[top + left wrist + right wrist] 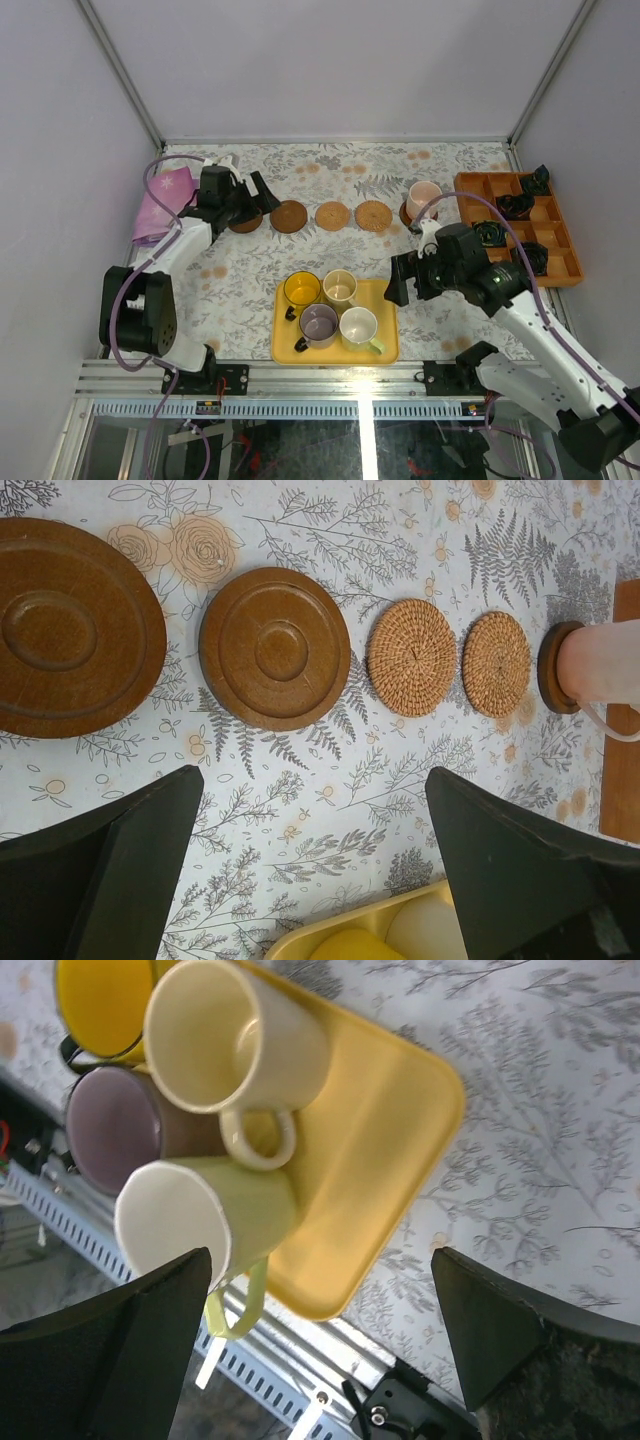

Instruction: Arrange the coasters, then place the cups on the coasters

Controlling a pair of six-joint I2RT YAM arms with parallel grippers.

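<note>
Right gripper (320,1252) fingers spread wide, empty, over the yellow tray (400,1140) — pale green cup (200,1215) at lower left of its view. Left gripper (312,772) also agape and empty above the coasters (332,215), rowed across upper centre. Best to pinch that cup's wall near the rim — clear of the cream cup (235,1045) and its handle.

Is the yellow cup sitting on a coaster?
No, the yellow cup stands in the tray.

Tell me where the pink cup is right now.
Top view, far right: the pink cup sits on the dark coaster ending the row, between a tan woven coaster and the orange divided tray.
</note>
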